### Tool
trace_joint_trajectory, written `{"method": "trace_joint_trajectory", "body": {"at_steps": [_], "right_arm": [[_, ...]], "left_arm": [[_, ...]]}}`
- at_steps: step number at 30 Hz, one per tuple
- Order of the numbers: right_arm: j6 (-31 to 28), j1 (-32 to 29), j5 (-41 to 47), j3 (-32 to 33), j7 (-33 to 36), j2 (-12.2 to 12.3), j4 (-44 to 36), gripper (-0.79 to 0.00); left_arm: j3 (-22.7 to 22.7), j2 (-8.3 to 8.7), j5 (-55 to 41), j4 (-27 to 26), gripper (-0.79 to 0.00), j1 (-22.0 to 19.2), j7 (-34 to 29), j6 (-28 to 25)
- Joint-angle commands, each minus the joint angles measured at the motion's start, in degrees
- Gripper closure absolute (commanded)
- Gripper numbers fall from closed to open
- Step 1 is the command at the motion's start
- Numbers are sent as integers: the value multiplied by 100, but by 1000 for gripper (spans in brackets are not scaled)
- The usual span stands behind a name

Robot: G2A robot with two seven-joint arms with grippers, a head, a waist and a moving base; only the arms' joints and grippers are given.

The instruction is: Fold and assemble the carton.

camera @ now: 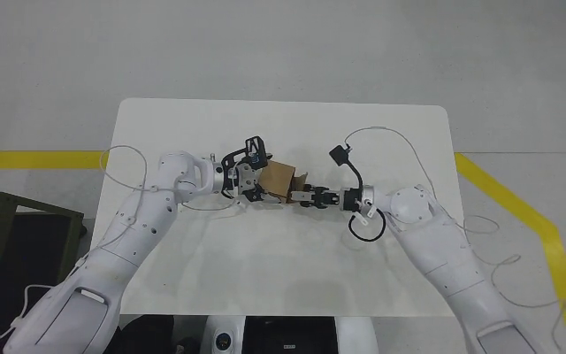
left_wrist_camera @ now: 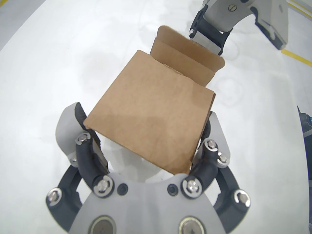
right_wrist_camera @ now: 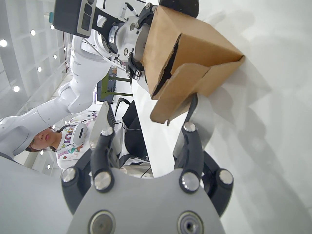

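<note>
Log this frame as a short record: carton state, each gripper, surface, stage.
carton: brown cardboard carton, partly folded, one end flap sticking out unclosed
left gripper: open around carton, fingers at two opposite sides
right gripper: open, one of its fingers at the flap
surface: white table
stage: assembly not finished

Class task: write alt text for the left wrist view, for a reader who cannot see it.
The left gripper holds a brown carton over a white table, jaws open at its two sides. At the carton's far end, the right gripper, jaws open, has one jaw against a raised flap.
</note>
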Motion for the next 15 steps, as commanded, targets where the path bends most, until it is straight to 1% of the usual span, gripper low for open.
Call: {"method": "trace_joint_trajectory", "body": {"at_steps": [1, 5, 8, 15], "right_arm": [[-30, 49, 7, -62, -34, -26, 66, -483], [-141, 138, 36, -155, -105, -76, 221, -388], [-214, 187, 77, -177, -137, -99, 311, -385], [-277, 270, 135, -192, -157, -132, 559, -351]], "left_arm": [[-12, 4, -1, 1, -785, 12, -7, -9], [-40, 13, -3, -4, -785, 42, -29, -25], [-54, 18, -3, -22, -785, 55, -54, -35], [-66, 20, -12, -48, -785, 79, -94, -53]]}}
